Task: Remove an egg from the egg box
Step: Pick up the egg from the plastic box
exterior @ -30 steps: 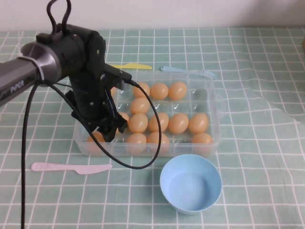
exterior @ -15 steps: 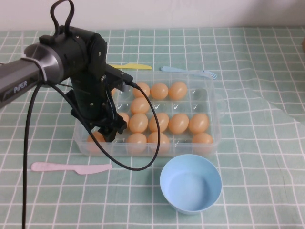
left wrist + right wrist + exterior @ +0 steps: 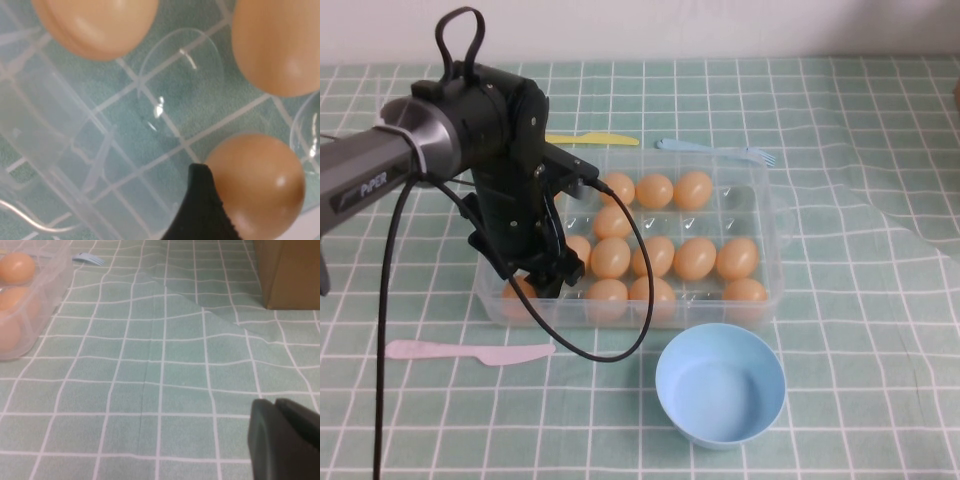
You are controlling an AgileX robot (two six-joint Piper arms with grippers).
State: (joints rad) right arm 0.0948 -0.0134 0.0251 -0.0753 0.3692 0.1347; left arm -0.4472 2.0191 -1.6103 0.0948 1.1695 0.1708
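Observation:
The clear egg box stands mid-table and holds several orange-tan eggs. My left gripper reaches down into its front left corner. In the left wrist view one black finger lies against an egg that sits in its cup by the box rim. The other finger is out of view. Two more eggs lie further along in the left wrist view. My right gripper is shut and empty, low over the checked cloth to the right of the box, out of the high view.
A light blue bowl stands in front of the box. A pink plastic knife lies front left. A yellow knife and a blue fork lie behind the box. A brown box stands far right. The cloth has a raised fold.
My left arm has shifted slightly right and settled lower into the box's front left corner. The eggs, bowl and cutlery have not moved.

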